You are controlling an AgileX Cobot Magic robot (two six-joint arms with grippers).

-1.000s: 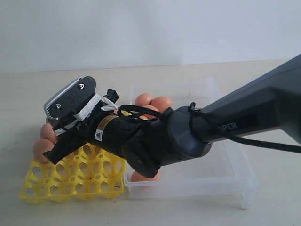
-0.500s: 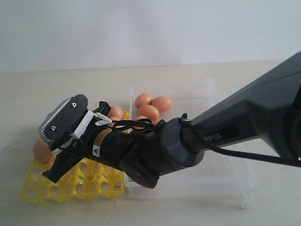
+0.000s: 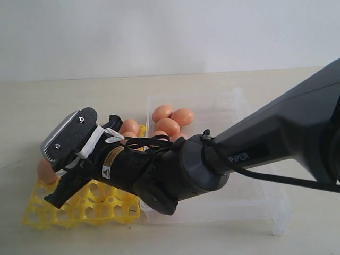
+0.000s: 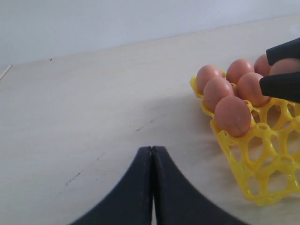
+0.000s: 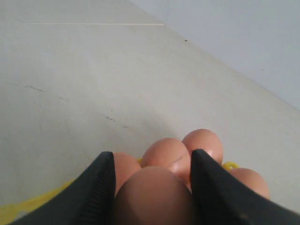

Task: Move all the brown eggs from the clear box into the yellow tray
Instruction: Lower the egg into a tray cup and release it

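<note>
Gripping a brown egg (image 5: 152, 197) between my right fingers (image 5: 93, 187), yellow tray (image 3: 37, 215) beneath them.
Probably light, slick and brittle, so I pinch its sides softly; other eggs (image 3: 168, 126) lie in the clear box (image 3: 255, 191); left fingers (image 4: 140, 187) closed.

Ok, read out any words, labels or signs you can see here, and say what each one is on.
"PIPER": white lettering on the dark right arm.
Yellow label with a warning triangle, near that arm's wrist: its print is too small to read.
The two wrist views show no text.
</note>
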